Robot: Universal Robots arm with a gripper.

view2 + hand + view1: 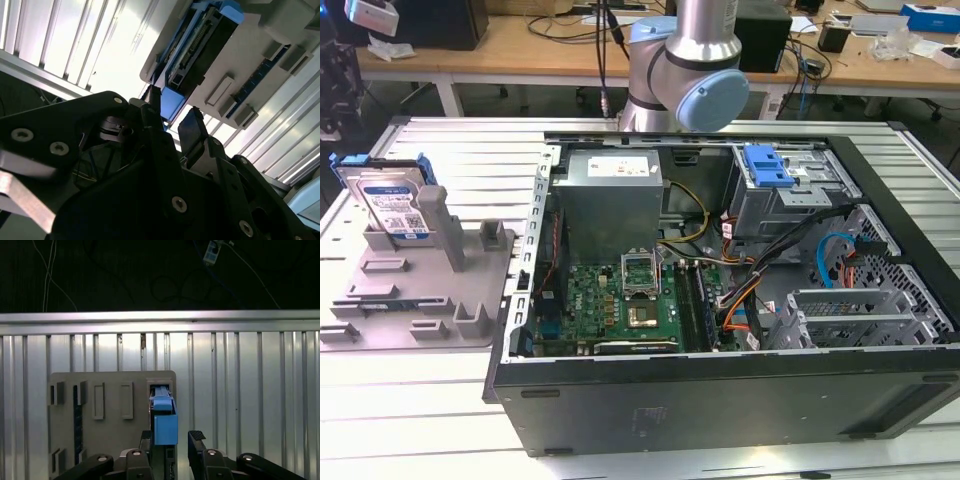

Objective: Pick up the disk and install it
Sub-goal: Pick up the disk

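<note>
I work over a table (450, 150) of ribbed aluminium slats, which are pale and reflect much light. Beyond its far edge the exterior view shows wooden benches (520, 45) loaded with cables and boxes. In the first wrist view the area past the table rim is dark, with some thin cables. An open computer case (720, 390) lies on its side on the table, with the motherboard (620, 300), the grey power supply (610, 195) and a blue latch on a metal cage (767, 165) visible inside. The robot arm (695, 70) rises behind the case.

A grey holder plate (470, 290) lies flat on the slats, apart from the case, toward the exterior view's left. The disk (395, 200) stands on its edge in a slot of this plate. It leans a little, and its labelled face shows in the exterior view with the blue carrier around it.

In both wrist views the gripper (171, 435) (174, 106) is directly before the disk (165, 425) (197, 50). Its two black fingers (196, 436) are partly open and hold nothing, and I see no contact with the carrier. The blue end of the carrier shows in the gap between the fingertips, farther from the hand than they are. The thin upper edge of the disk, its long axis from here, runs crosswise to the line joining the two fingertips, so one broad face turns toward each finger. The second wrist view shows the dark connector side of the disk beyond the fingertips. The rest of the holder plate (115, 450) (250, 65) extends to one side of the hand.
</note>
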